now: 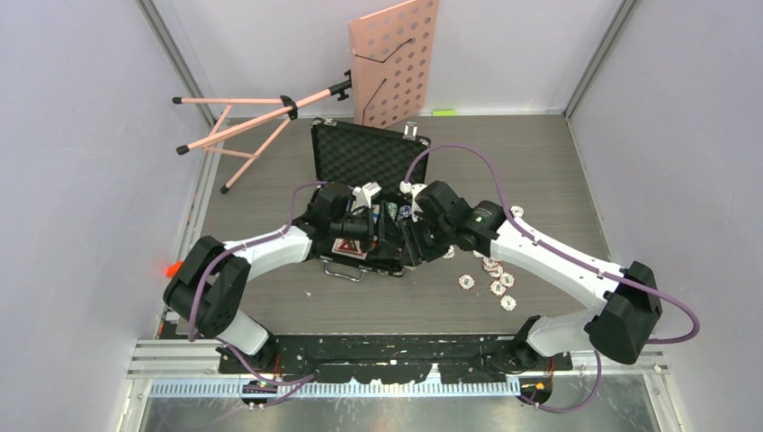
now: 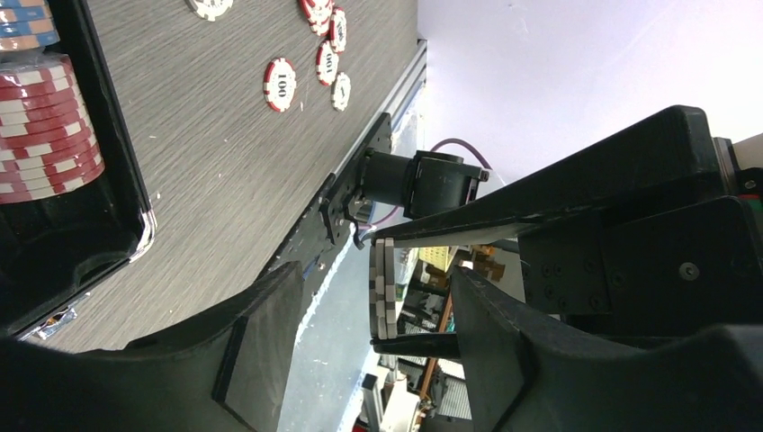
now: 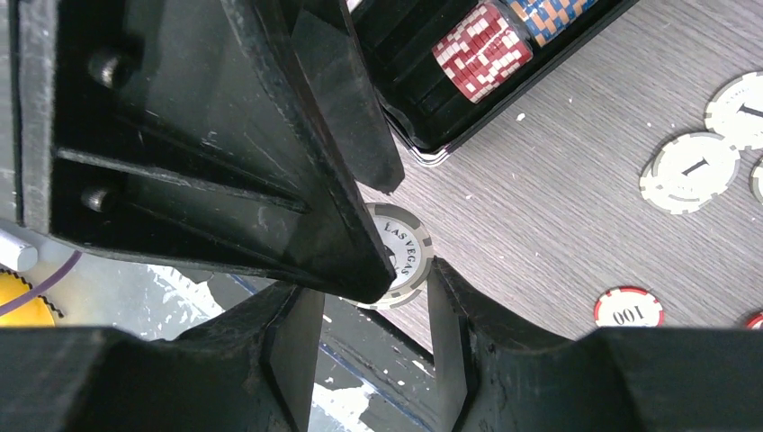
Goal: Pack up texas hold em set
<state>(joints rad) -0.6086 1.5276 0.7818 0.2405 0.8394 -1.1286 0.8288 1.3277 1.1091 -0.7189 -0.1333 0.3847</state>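
The black case (image 1: 369,153) stands open mid-table, with rows of red chips (image 2: 45,135) and blue chips in its tray. My two grippers meet above the case's front edge. My right gripper (image 1: 416,220) is shut edge-on around a short stack of grey-and-white chips (image 2: 387,288); the top one reads "LAS VEGAS" (image 3: 409,256). My left gripper (image 2: 373,279) straddles that stack, open, with a gap on both sides. In the right wrist view one left finger (image 3: 270,162) hides much of the stack. Loose white and red chips (image 1: 493,270) lie on the table to the right of the case.
A pink perforated music stand (image 1: 396,58) leans behind the case, its tripod legs (image 1: 243,126) lying at the back left. Walls close in the table on three sides. The mounting rail (image 1: 396,351) runs along the near edge.
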